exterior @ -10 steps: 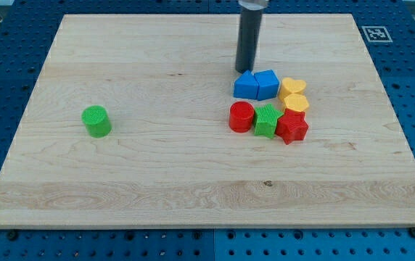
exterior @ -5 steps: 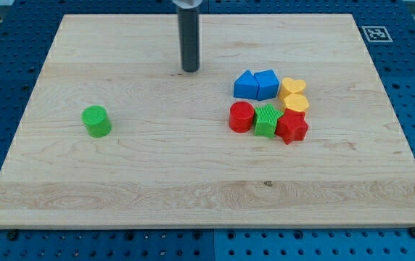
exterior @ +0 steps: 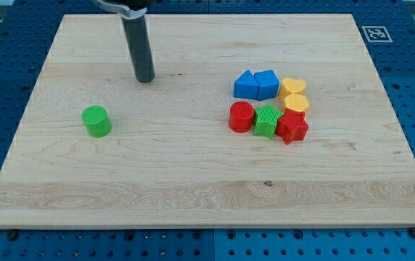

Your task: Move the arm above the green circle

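The green circle (exterior: 96,120) stands alone on the wooden board (exterior: 120,181), at the view's left. My tip (exterior: 145,79) touches the board up and to the right of the green circle, well apart from it. The dark rod rises from the tip to the view's top edge. No block touches the tip.
A cluster sits at the view's right: two blue blocks (exterior: 256,85), a yellow heart, a yellow hexagon, a red cylinder (exterior: 241,116), a green block (exterior: 267,120) and a red star-like block (exterior: 292,127). A fiducial tag (exterior: 376,33) marks the board's top right corner.
My tip has slid left across the top of the board, from just above the blue blocks to a spot nearer the green circle. No block has moved.
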Robot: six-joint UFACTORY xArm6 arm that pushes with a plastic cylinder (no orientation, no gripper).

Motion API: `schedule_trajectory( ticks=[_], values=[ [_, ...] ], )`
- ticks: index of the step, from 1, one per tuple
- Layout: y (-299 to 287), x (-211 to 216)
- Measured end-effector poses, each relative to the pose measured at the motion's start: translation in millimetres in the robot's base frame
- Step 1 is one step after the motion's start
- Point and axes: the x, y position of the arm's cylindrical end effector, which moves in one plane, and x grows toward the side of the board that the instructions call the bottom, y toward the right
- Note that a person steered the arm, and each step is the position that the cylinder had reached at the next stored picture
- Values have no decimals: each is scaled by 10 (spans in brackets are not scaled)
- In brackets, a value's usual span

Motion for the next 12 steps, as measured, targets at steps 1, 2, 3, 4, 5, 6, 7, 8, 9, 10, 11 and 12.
schedule_trajectory(
  ticks=[1, 2, 3, 4, 5, 6, 7, 8, 9, 10, 11, 12],
  values=[
    [-73, 0],
    [-172, -50],
    [-452, -196],
    [-452, -196],
    [-613, -220],
    [-655, -223],
    [-655, -167],
    [-653, -22],
    [-653, -10],
    [-652, 138],
    [-716, 138],
    [-735, 138]
  ],
)
